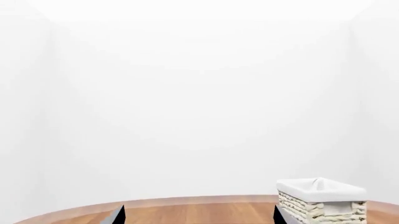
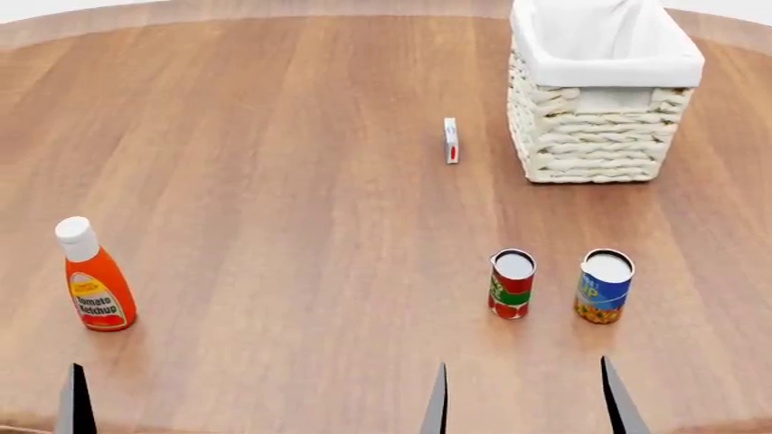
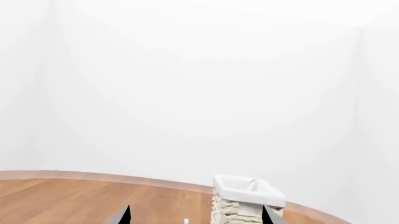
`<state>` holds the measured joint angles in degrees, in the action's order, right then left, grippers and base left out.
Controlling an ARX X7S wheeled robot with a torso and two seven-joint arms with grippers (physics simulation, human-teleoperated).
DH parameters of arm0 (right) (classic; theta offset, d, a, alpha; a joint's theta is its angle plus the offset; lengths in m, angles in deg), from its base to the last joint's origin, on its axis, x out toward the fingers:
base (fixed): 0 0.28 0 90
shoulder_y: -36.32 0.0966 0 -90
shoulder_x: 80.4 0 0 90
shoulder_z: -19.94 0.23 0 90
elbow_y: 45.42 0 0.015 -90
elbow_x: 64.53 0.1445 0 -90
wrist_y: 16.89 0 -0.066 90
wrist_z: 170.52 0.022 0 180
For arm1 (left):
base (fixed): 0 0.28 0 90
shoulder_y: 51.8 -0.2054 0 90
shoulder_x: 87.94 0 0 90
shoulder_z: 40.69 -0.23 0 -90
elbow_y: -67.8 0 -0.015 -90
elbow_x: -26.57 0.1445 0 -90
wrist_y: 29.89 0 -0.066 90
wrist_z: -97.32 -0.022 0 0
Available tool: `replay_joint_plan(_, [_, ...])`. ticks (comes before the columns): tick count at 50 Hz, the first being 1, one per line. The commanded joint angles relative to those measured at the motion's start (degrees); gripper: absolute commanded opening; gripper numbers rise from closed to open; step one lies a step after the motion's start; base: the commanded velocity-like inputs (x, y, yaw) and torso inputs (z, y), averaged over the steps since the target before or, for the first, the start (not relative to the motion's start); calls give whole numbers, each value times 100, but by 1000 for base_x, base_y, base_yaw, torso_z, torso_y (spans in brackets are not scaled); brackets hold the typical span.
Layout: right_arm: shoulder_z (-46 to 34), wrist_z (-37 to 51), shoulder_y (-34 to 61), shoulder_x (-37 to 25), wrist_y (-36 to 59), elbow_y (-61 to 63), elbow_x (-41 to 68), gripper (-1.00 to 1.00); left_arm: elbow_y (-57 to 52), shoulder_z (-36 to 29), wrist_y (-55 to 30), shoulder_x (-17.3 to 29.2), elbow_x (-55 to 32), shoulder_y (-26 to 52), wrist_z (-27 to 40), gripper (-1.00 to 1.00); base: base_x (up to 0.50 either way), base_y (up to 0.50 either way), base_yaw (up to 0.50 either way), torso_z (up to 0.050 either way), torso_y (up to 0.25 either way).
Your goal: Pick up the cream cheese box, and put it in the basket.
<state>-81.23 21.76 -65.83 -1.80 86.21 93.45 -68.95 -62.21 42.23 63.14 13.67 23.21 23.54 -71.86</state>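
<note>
The cream cheese box (image 2: 450, 140) is a small thin white box with a red mark, standing on edge on the wooden table just left of the basket (image 2: 603, 99). The basket is woven cream wicker with a white cloth lining, at the far right. My right gripper (image 2: 527, 402) is open and empty at the near edge, far short of the box. In the right wrist view the gripper (image 3: 196, 215) frames the box (image 3: 185, 221), with the basket (image 3: 246, 200) beyond. My left gripper (image 1: 198, 214) is open and empty; one fingertip (image 2: 75, 398) shows at the head view's near left.
A red can (image 2: 512, 283) and a blue can (image 2: 603, 286) stand upright just ahead of my right gripper. An orange ketchup bottle (image 2: 94, 280) stands at the near left. The round wooden table (image 2: 277, 181) ends at a curved far edge behind the basket.
</note>
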Motion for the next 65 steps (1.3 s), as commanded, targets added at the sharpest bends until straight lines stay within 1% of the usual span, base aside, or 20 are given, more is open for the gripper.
replay_joint_plan(1, [-19, 50, 9, -44, 26, 12, 21, 100, 18, -41, 11, 43, 8, 11, 53, 100, 0, 94, 0, 0, 0])
replay_joint_plan(8, [22, 103, 11, -53, -27, -24, 88, 100, 43, -69, 19, 66, 29, 15, 87, 100, 0, 65, 0, 0, 0])
replay_joint_plan(9, [-17, 131, 53, -36, 171, -17, -23, 100, 53, -73, 19, 69, 29, 21, 91, 100, 0, 0, 0, 0, 0])
replay_joint_plan(14, [-106, 149, 64, -55, 163, -19, -95, 100, 62, -104, 25, 84, 47, 19, 110, 100, 0, 0, 0, 0, 0])
replay_joint_plan(17, [-16, 129, 87, -23, 306, 36, 109, 100, 60, -104, 28, 94, 58, 24, 130, 100, 0, 0, 0, 0, 0])
replay_joint_plan(20, [-34, 135, 93, -49, 306, 19, 89, 100, 66, -117, 10, 103, 65, 31, 144, 100, 30, 0, 0, 0, 0])
replay_joint_plan(65, [-124, 312, 136, -227, 203, -78, 185, 100, 94, -259, 89, 265, 47, 38, 277, 100, 217, 0, 0, 0, 0])
